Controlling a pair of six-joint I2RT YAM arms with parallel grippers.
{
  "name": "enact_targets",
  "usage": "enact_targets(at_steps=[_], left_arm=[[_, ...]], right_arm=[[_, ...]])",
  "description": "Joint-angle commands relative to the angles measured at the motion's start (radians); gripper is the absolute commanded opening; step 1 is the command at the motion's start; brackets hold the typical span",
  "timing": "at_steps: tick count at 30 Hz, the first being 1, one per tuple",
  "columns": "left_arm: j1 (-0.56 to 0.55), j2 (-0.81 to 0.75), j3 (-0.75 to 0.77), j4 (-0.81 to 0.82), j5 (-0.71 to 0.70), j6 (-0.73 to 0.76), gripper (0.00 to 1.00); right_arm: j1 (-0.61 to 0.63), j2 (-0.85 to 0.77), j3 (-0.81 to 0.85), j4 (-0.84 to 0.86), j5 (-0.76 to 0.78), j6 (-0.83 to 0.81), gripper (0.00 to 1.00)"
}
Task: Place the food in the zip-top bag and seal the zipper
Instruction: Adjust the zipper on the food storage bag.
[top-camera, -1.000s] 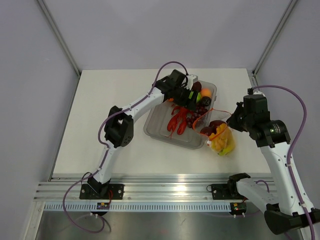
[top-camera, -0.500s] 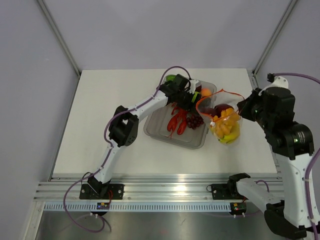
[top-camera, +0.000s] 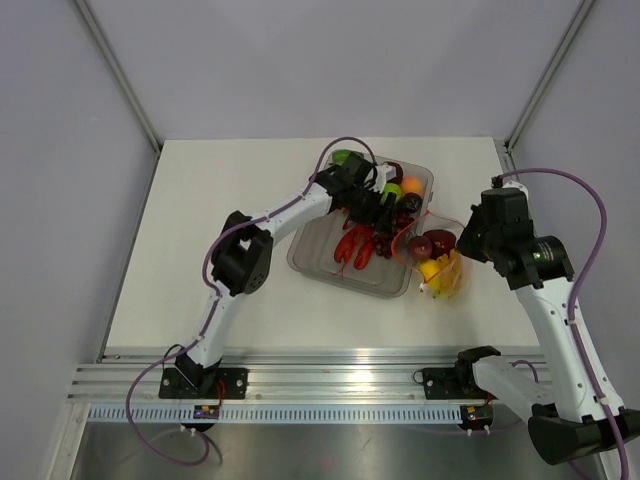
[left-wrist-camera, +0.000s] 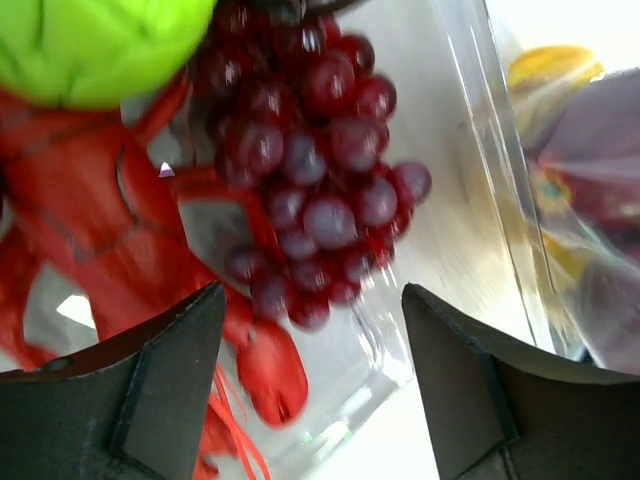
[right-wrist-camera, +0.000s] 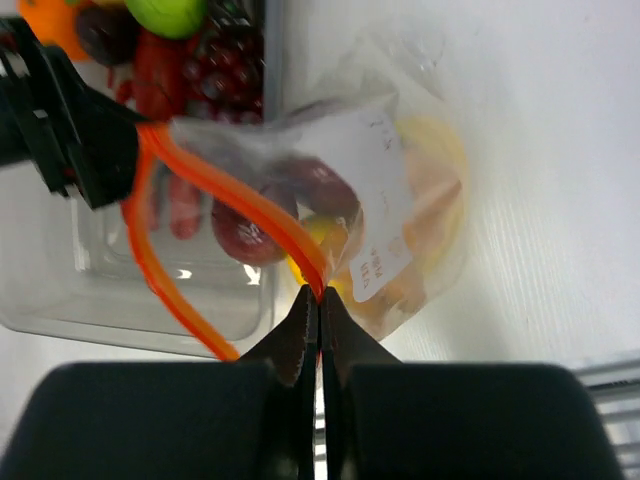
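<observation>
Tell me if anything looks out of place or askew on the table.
Nothing spilled. The zip-top bag slumps askew beside the tray, held only where the right pincer pinches its zipper, so the mouth gapes in a crooked loop.

Purple grapes, red lobster, green pepper, orange-red zipper, clear bag

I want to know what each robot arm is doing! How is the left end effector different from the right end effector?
The left end effector is open; the right end effector is shut. The left holds nothing, poised over the purple grapes in the clear tray; the right pinches the orange-red zipper of the zip-top bag beside that tray. Both are dark and two-fingered.
</observation>
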Motion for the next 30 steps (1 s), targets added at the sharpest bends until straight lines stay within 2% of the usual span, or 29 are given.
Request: enact_targets(at_steps=[1, 7, 10, 12, 17, 19, 21, 27, 29, 30], left_arm=[[0.005, -0.223, -0.065, 0.017, -0.022, -0.029, 0.73], [0.016, -0.479, -0.269, 0.015, -0.127, -0.184, 0.72], [0.011, -0.576, -0.401, 0.11, -0.065, -0.306, 0.77], [-0.015, -0.594, -0.443, 0.184, -0.031, -0.383, 0.79], [-0.105, -0.549, -0.443, 0.197, -0.045, -0.469, 0.79], [-0.119, -0.504, -0.435, 0.207, -0.042, -0.489, 0.77], [-0.126, -0.463, -0.422, 0.213, -0.054, -0.506, 0.7], [-0.132, -0.424, -0.394, 0.188, -0.104, -0.494, 0.54], [-0.136, -0.412, -0.389, 0.191, -0.106, -0.495, 0.52], [-0.138, -0.406, -0.38, 0.195, -0.101, -0.494, 0.44]], right_arm=[[0.005, -0.026, 0.089, 0.048, 0.012, -0.006, 0.0], [0.005, -0.039, 0.048, 0.063, -0.003, 0.012, 0.0], [0.005, -0.043, 0.042, 0.065, -0.005, 0.019, 0.0], [0.007, -0.043, 0.042, 0.066, -0.003, 0.019, 0.0], [0.005, -0.044, 0.043, 0.073, -0.006, 0.019, 0.0], [0.007, -0.044, 0.045, 0.073, -0.011, 0.022, 0.0], [0.007, -0.05, 0.045, 0.068, -0.015, 0.022, 0.0], [0.005, -0.072, 0.036, 0.056, -0.008, 0.022, 0.0], [0.004, -0.075, 0.031, 0.057, -0.009, 0.026, 0.0], [0.005, -0.075, 0.028, 0.057, -0.009, 0.026, 0.0]])
